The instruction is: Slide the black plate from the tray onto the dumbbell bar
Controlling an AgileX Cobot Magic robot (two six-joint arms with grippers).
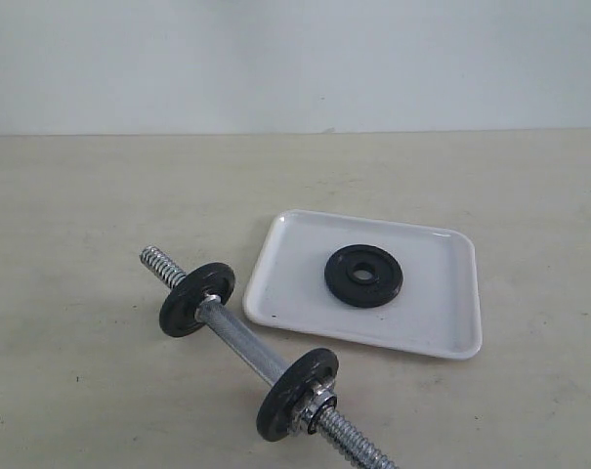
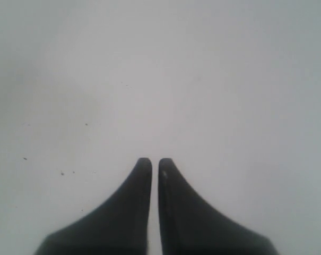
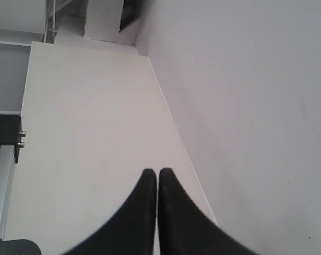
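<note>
Not begun: the black plate (image 1: 363, 276) lies flat mid-tray (image 1: 442, 327), with the dumbbell bar (image 1: 241, 344) alongside, toward the desk's (image 1: 80, 195) front edge. Left fingers (image 2: 141, 180) and right fingers (image 3: 147, 186) are pressed together, empty; one pair must part and reach in.

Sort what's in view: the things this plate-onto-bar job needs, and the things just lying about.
Job in hand:
black plate, lying in the tray
dumbbell bar
left end effector and right end effector, both shut

Not needed:
far mounted plate and near mounted plate, both already on the bar
</note>
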